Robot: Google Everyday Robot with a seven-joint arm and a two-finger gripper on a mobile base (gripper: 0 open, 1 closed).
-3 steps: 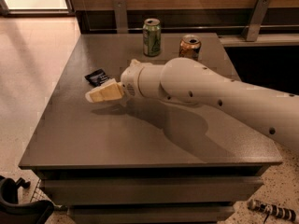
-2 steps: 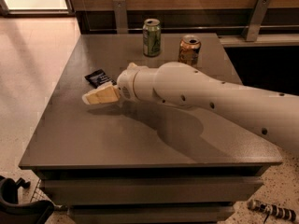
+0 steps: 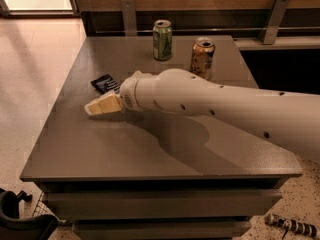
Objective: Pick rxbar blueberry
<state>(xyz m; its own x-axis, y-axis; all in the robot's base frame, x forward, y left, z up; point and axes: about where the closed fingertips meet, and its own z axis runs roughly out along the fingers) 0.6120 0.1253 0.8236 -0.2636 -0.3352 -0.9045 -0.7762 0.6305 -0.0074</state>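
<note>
The rxbar blueberry (image 3: 104,83) is a small flat dark wrapper lying on the grey table (image 3: 150,149) at its left side. My gripper (image 3: 91,108) reaches in from the right on a thick white arm and hovers just in front of the bar, a little to its left, low over the table. Its cream fingers (image 3: 106,104) point left. The arm's wrist hides the bar's right end.
A green can (image 3: 162,39) stands at the back middle of the table and an orange-gold can (image 3: 202,57) to its right, behind my arm. A wooden wall with metal brackets runs along the back. The table's left edge drops to a pale floor.
My gripper has moved slightly left and toward the front, staying low beside the bar. The bar and cans have not moved.
</note>
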